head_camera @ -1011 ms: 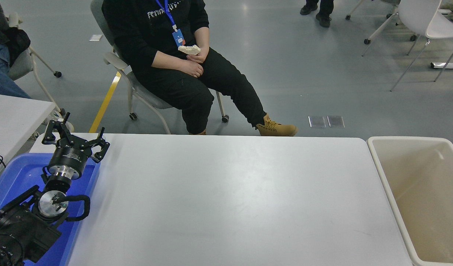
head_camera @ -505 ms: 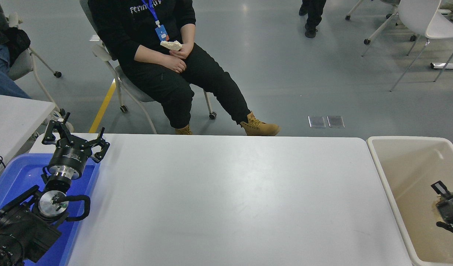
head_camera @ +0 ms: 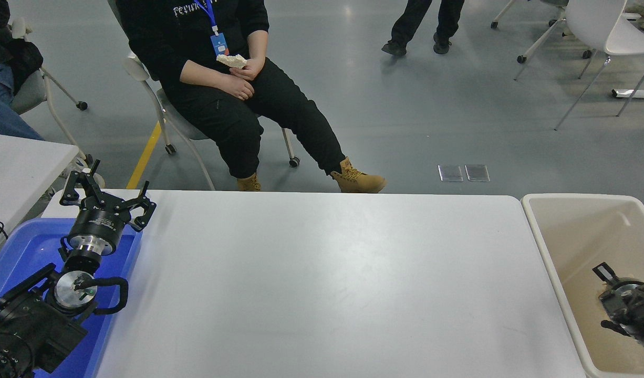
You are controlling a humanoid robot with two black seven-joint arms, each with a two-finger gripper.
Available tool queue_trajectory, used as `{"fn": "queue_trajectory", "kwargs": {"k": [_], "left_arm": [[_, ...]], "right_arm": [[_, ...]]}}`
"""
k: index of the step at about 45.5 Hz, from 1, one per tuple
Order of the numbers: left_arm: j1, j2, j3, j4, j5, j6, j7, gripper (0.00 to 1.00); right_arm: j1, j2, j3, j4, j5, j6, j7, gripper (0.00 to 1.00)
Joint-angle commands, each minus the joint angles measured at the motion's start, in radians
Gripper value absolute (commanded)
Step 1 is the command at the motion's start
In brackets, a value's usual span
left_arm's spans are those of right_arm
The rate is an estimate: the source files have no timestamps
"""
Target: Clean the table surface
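At the lower right edge of the frame, the right gripper [head_camera: 605, 296] had come into view over the beige bin [head_camera: 532, 220] within the last second and had since edged left and slightly down. Whether its fingers were spread or closed could not be told, nor whether it held anything. This suggested the working arm was only beginning or ending a pass. The seated person [head_camera: 222, 79] at the upper left had rolled further left. The table surface [head_camera: 322, 283] filled the middle of the frame: plain white, matte, showing no visible objects or debris. The left gripper [head_camera: 104, 197] sat parked at the lower left over a blue tray [head_camera: 17, 247], fingers spread, holding nothing.
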Motion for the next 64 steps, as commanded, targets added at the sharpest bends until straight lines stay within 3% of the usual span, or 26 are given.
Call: {"fn": "queue_trajectory", "kwargs": {"k": [1, 9, 32, 42, 52, 64], "left_arm": [[0.0, 0.0, 0.0, 0.0, 0.0, 0.0, 0.0, 1.0], [0.0, 0.0, 0.0, 0.0, 0.0, 0.0, 0.0, 1.0], [0.0, 0.0, 0.0, 0.0, 0.0, 0.0, -0.001, 1.0], [0.0, 0.0, 0.0, 0.0, 0.0, 0.0, 0.0, 1.0], [0.0, 0.0, 0.0, -0.001, 0.0, 0.0, -0.001, 1.0], [0.0, 0.0, 0.0, -0.001, 0.0, 0.0, 0.0, 1.0]], "right_arm": [[-0.001, 0.001, 0.0, 0.005, 0.002, -0.062, 0.0, 0.76], [0.002, -0.001, 0.015, 0.012, 0.008, -0.064, 0.0, 0.96], [0.145, -0.071, 0.129, 0.057, 0.037, -0.059, 0.0, 0.98], [0.252, -0.125, 0.287, 0.154, 0.166, -0.061, 0.017, 0.98], [0.303, -0.139, 0.529, 0.211, 0.169, -0.056, 0.063, 0.98], [0.355, -0.225, 0.597, 0.424, 0.168, -0.053, 0.067, 0.98]]}}
